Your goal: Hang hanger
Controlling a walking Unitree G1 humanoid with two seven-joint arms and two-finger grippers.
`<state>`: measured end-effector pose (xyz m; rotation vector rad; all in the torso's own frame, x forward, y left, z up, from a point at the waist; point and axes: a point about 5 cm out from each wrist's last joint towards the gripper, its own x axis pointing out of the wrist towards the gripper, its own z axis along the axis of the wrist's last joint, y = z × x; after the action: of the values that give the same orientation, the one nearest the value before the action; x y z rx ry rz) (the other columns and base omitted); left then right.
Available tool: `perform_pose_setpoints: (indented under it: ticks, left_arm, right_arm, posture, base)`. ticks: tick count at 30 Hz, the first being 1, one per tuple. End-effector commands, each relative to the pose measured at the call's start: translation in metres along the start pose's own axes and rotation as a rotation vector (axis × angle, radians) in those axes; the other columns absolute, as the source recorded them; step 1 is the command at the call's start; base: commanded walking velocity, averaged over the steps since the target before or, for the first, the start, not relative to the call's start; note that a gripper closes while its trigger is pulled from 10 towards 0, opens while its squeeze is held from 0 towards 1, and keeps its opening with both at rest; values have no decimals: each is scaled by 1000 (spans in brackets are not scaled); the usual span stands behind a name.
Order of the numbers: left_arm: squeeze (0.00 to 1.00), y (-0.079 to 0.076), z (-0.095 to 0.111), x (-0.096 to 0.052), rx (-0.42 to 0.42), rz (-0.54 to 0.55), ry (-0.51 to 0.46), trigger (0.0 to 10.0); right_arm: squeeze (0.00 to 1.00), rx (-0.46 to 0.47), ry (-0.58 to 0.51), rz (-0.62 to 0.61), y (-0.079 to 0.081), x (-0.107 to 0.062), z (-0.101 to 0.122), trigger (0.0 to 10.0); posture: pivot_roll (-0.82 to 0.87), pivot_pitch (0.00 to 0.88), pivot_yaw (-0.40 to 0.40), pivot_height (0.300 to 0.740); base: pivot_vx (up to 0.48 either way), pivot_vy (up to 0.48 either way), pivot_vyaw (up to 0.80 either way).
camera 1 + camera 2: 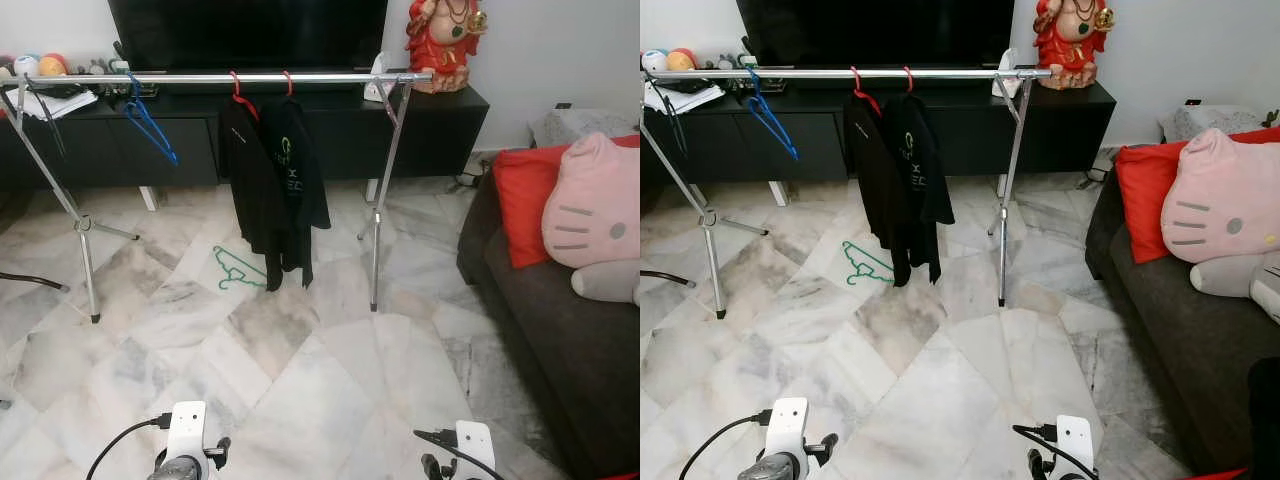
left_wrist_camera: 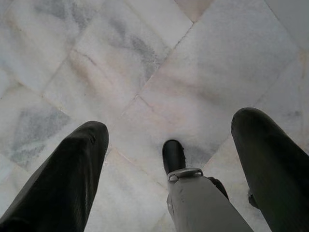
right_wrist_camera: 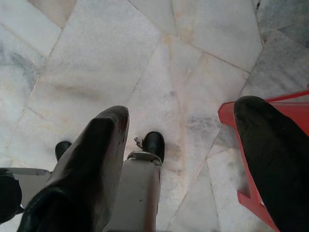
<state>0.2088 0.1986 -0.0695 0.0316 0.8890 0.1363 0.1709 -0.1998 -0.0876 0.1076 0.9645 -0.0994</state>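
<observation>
- Green hanger (image 1: 238, 268) is lying flat on the floor (image 1: 300, 380), under the rail (image 1: 230, 77), just left of the hem of the black shirts (image 1: 272, 180).
- Rail is carrying 1 blue hanger (image 1: 148, 125) toward its left end and 2 red hangers (image 1: 240, 95) holding the shirts near its middle; bare bar is showing between blue and red, and right of the shirts.
- Key relation: green hanger is sitting well ahead of both arms, under the rail and near its centre. Judging from that, left arm is the nearer one.
- Long axis is running roughly along the rail, slightly diagonal; hook end is too small to tell.
- Left gripper (image 2: 169, 130) is hanging low, pointing at bare floor, fingers (image 2: 72, 174) spread wide, holding nothing.
- Right gripper (image 3: 181, 125) is likewise hanging low, fingers (image 3: 91, 159) spread wide, nothing between them; a red object (image 3: 251, 145) is sitting beside one finger in the right wrist view, identity unclear.
- Neither gripper is anywhere near the green hanger; it is lying well apart from both, toward the rail.
- Judgement: robot is needing to walk toward the rail and bend before any grasp; pickup is not yet started.
- Risk: thin wire lying flat on hard floor is likely going to be awkward to pinch.
</observation>
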Motion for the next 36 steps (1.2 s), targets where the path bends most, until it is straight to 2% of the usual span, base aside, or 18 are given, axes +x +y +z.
perform_pose_setpoints:
  ticks: [1, 8, 9, 16, 20, 24, 28, 32, 36]
  left_arm:
    - [0, 25, -77, -21, 171, -68, 244, 10000]
    - [0, 25, -77, -21, 170, -68, 244, 10000]
    - [0, 25, -77, -21, 181, -71, 245, 10000]
    - [0, 24, -77, -21, 203, -78, 244, 10000]
    - [0, 26, -65, -17, 199, -67, 209, 10000]
    - [0, 37, -50, -14, 207, -7, 139, 10000]
    - [0, 48, -38, -12, 138, 35, 85, 10000]
    - [0, 47, -32, -11, 124, 31, 62, 10000]
    - [0, 40, -27, -9, 119, 4, 33, 10000]
  right_arm:
    - [0, -42, 38, 85, 1, 2, 13, 10000]
    - [0, -57, 43, 86, 0, 2, 13, 10000]
    - [0, -43, 41, 85, 4, 3, 11, 10000]
    - [0, -8, 37, 87, 9, 3, 8, 10000]
    - [0, -7, 41, 93, 9, 3, 7, 10000]
    - [0, 1, 45, 94, 11, 2, 5, 10000]
    - [0, 11, 61, 100, 18, 2, -2, 10000]
    - [0, 5, 80, 108, 22, 1, -8, 10000]
    - [0, -54, 106, 144, 26, 0, -15, 10000]
  posture:
    - [-40, 17, -95, 740]
    - [-41, 18, -94, 740]
    - [-50, 26, -66, 740]
    - [-49, 27, -63, 740]
    - [-50, 22, -60, 740]
    - [-39, 12, -44, 740]
    - [-45, 0, -10, 740]
    - [-55, 0, 4, 740]
    - [-70, 0, 19, 740]
  base:
    - [0, 0, 0]
    - [0, 0, 0]
    - [0, 0, 0]
    - [0, 0, 0]
    - [0, 0, 0]
    - [0, 0, 0]
    - [0, 0, 0]
    - [0, 0, 0]
    - [0, 0, 0]
